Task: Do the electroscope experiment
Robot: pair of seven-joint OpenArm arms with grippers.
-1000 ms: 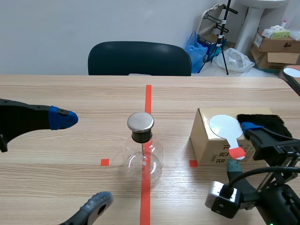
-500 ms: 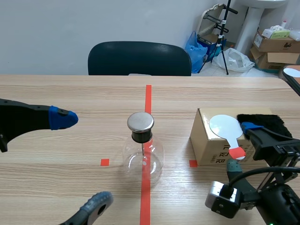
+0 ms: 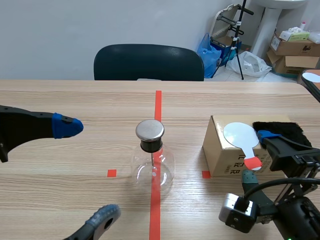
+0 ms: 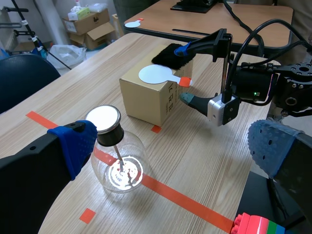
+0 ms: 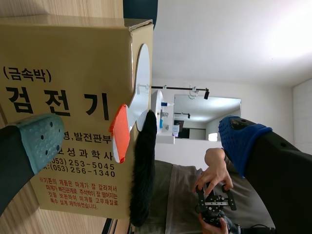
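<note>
Left pincer [image 4: 175, 146], right pincer [image 5: 140, 139] both spread wide; box [image 3: 222, 157] carries paddle [image 3: 239, 134], fur [image 3: 282, 129]; chair [image 3: 148, 62] behind.

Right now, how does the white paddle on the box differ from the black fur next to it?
The white paddle is a smooth flat disc with an orange-red handle; the black fur is shaggy and thicker. The paddle lies nearer the glass flask, its handle jutting over the near edge of the cardboard box; the fur lies on the side away from the flask. Both rest on that box.
</note>
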